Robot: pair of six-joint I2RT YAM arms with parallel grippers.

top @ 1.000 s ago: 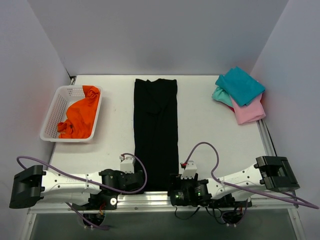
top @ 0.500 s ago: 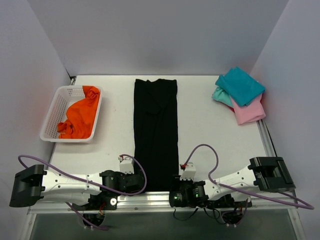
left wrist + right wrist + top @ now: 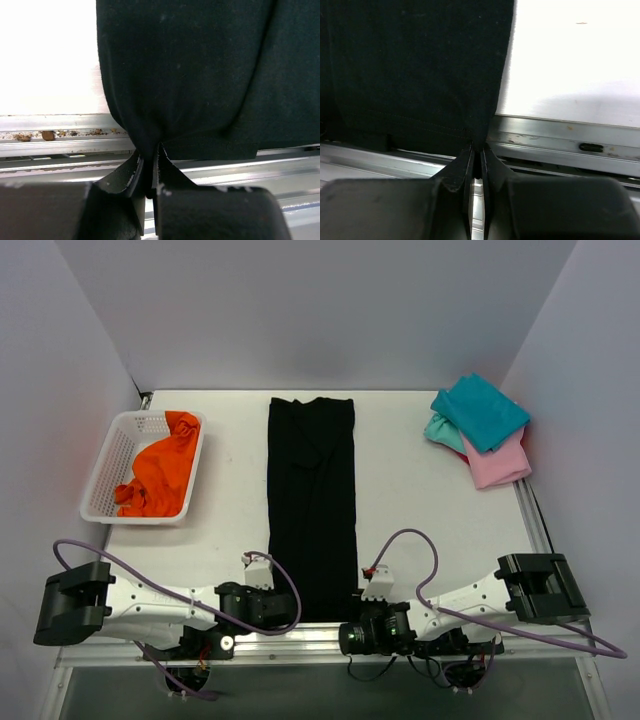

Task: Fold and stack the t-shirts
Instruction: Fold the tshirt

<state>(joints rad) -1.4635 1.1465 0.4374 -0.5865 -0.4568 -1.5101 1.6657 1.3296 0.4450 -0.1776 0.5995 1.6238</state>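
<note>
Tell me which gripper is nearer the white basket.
Left. The left gripper pinches the black shirt at its near-left corner, on the same side as the basket; the right gripper pinches the near-right corner, farther away.

A spread shirt (image 3: 311, 505) lies between a basket (image 3: 104, 468) holding another shirt (image 3: 160, 472), left, and stacked shirts (image 3: 482, 426), right.

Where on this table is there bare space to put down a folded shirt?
The widest bare patch lies between the black t-shirt and the teal and pink stack. A narrower strip runs between the basket and that shirt. The near edge is crowded: the left gripper and right gripper pinch that shirt's corners.
</note>
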